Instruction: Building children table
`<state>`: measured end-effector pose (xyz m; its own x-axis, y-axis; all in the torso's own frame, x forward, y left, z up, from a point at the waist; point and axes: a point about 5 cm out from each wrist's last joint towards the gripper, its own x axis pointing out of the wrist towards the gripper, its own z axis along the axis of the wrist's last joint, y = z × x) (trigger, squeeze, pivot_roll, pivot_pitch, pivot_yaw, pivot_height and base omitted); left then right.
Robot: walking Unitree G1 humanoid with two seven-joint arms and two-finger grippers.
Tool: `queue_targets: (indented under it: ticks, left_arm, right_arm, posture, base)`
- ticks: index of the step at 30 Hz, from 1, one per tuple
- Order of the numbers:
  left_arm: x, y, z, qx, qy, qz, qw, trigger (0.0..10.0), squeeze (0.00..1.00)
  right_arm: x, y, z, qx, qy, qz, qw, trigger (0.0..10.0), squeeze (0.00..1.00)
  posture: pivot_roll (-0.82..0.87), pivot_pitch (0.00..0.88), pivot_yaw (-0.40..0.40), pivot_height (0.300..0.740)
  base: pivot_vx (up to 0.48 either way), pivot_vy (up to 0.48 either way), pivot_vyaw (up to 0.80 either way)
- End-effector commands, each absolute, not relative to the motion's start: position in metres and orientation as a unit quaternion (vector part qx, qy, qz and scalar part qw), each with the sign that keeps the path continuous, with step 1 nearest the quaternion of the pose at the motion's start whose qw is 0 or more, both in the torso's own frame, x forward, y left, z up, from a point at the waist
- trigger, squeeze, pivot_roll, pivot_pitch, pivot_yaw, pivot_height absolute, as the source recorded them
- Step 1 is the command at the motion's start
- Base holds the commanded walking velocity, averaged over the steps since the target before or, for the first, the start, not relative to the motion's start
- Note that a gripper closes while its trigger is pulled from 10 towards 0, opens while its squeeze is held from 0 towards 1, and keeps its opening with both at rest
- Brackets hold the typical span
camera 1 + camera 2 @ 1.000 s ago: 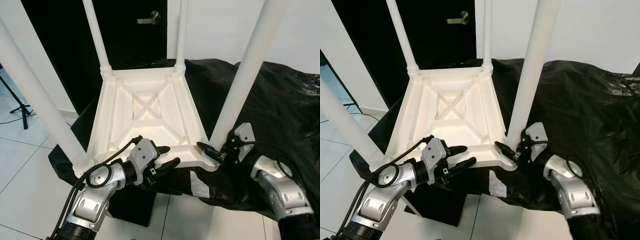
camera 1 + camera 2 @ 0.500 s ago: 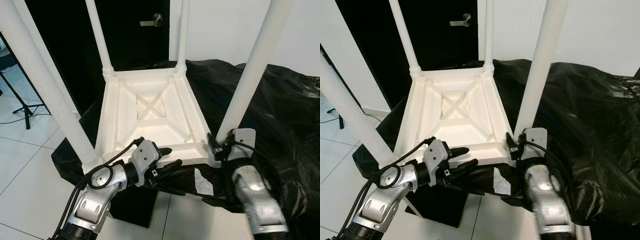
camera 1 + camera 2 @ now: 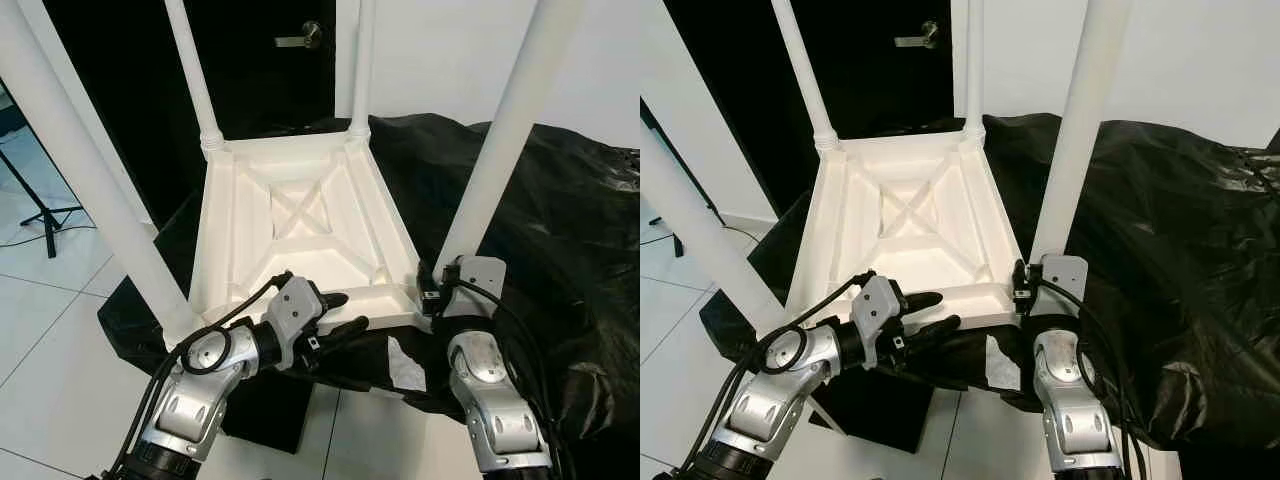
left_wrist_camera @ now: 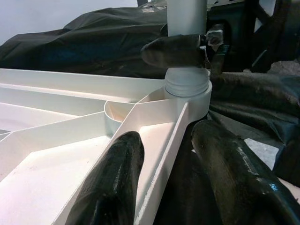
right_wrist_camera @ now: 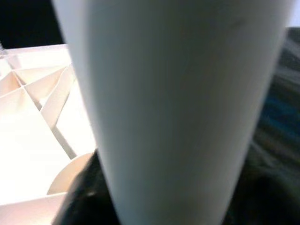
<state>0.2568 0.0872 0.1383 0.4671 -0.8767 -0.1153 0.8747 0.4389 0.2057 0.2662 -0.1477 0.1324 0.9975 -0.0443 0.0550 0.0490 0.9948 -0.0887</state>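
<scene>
From the head views, a white children's table point(image 3: 300, 225) lies upside down on a black sheet point(image 3: 560, 210) that covers the surface beneath it, four white legs standing up from its corners. The left pincer point(image 3: 338, 312) sits at the table's near rim, fingers parted, one on the inner side of the rim and one on the outer side. The right pincer point(image 3: 428, 292) is at the base of the near right leg point(image 3: 490, 170), beside the table's near right corner. A dark door with a metal handle point(image 3: 300, 38) stands behind the table. In the left wrist view, the left pincer's two fingers point(image 4: 112, 183) straddle the rim without clamping it, and a black finger point(image 4: 171, 50) of the right pincer presses the leg above its socket. In the right wrist view, the leg point(image 5: 178, 103) looms close, gripped by the right pincer.
</scene>
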Motion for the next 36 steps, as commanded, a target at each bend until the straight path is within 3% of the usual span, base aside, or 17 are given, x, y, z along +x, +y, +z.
queue_targets:
  ticks: [1, 8, 11, 12, 14, 15, 16, 17, 28, 29, 30, 31, 36]
  left_arm:
    - [0.259, 0.088, 0.138, 0.119, -0.006, -0.511, 0.851, 10.0, 0.0]
    - [0.26, 0.089, 0.139, 0.12, -0.009, -0.509, 0.852, 10.0, 0.0]
    - [0.26, 0.09, 0.139, 0.121, -0.009, -0.508, 0.853, 10.0, 0.0]
    - [0.26, 0.091, 0.139, 0.121, -0.009, -0.509, 0.852, 10.0, 0.0]
    - [0.259, 0.091, 0.139, 0.122, -0.009, -0.509, 0.852, 10.0, 0.0]
    - [0.26, 0.09, 0.139, 0.122, -0.009, -0.509, 0.852, 10.0, 0.0]
    - [0.26, 0.09, 0.139, 0.122, -0.009, -0.509, 0.852, 10.0, 0.0]
    - [0.26, 0.09, 0.139, 0.123, -0.009, -0.51, 0.852, 10.0, 0.0]
    - [0.263, 0.094, 0.142, 0.129, -0.013, -0.507, 0.852, 10.0, 0.0]
    - [0.263, 0.094, 0.142, 0.13, -0.014, -0.507, 0.852, 10.0, 0.0]
    - [0.263, 0.095, 0.142, 0.131, -0.014, -0.506, 0.852, 10.0, 0.0]
    - [0.263, 0.095, 0.142, 0.131, -0.014, -0.505, 0.853, 10.0, 0.0]
    - [0.263, 0.097, 0.143, 0.132, -0.014, -0.501, 0.855, 10.0, 0.0]
  right_arm:
    - [0.264, -0.146, 0.13, -0.042, -0.024, -0.01, 0.999, 10.0, 1.0]
    - [0.258, -0.156, 0.134, -0.046, -0.043, 0.056, 0.996, 10.0, 1.0]
    - [0.253, -0.162, 0.132, -0.049, -0.044, 0.134, 0.989, 10.0, 1.0]
    - [0.255, -0.163, 0.132, -0.054, -0.041, 0.177, 0.982, 10.0, 0.61]
    - [0.256, -0.163, 0.132, -0.057, -0.039, 0.205, 0.976, 10.0, 0.61]
    - [0.259, -0.164, 0.131, -0.058, -0.032, 0.23, 0.971, 10.0, 0.1]
    - [0.26, -0.165, 0.13, -0.058, -0.027, 0.244, 0.968, 10.0, 0.1]
    - [0.264, -0.166, 0.13, -0.063, -0.023, 0.26, 0.963, 10.0, 0.0]
    - [0.29, -0.158, 0.126, -0.12, 0.005, 0.394, 0.911, 10.0, 0.0]
    - [0.291, -0.157, 0.125, -0.128, 0.006, 0.402, 0.907, 5.0, 0.0]
    - [0.291, -0.157, 0.124, -0.13, 0.008, 0.407, 0.904, 4.3, 0.0]
    - [0.292, -0.157, 0.123, -0.131, 0.01, 0.41, 0.903, 0.0, 0.0]
    - [0.291, -0.162, 0.122, -0.119, 0.015, 0.412, 0.903, 0.0, 0.0]
  posture:
    - [-0.05, 0.0, 0.0, 0.74]
    - [-0.04, 0.0, -0.003, 0.74]
    - [-0.04, 0.0, 0.0, 0.74]
    - [-0.04, 0.0, 0.002, 0.74]
    - [-0.04, 0.0, 0.002, 0.74]
    - [-0.04, 0.0, 0.002, 0.74]
    - [-0.04, 0.0, 0.002, 0.74]
    - [-0.04, 0.0, 0.003, 0.74]
    - [-0.02, 0.0, 0.003, 0.74]
    - [-0.01, 0.0, 0.0, 0.74]
    - [-0.01, 0.0, 0.0, 0.74]
    - [-0.01, 0.0, -0.003, 0.74]
    - [0.0, 0.0, -0.007, 0.74]
  base:
    - [0.0, 0.0, 0.0]
    - [0.0, 0.0, 0.0]
    - [0.0, 0.0, 0.0]
    - [0.0, 0.0, 0.0]
    - [0.0, 0.0, 0.0]
    - [0.0, 0.0, 0.0]
    - [0.0, 0.0, 0.0]
    - [0.0, 0.0, 0.0]
    - [0.0, 0.0, 0.0]
    - [0.0, 0.0, 0.0]
    - [0.0, 0.0, 0.0]
    - [0.0, 0.0, 0.0]
    - [0.0, 0.0, 0.0]
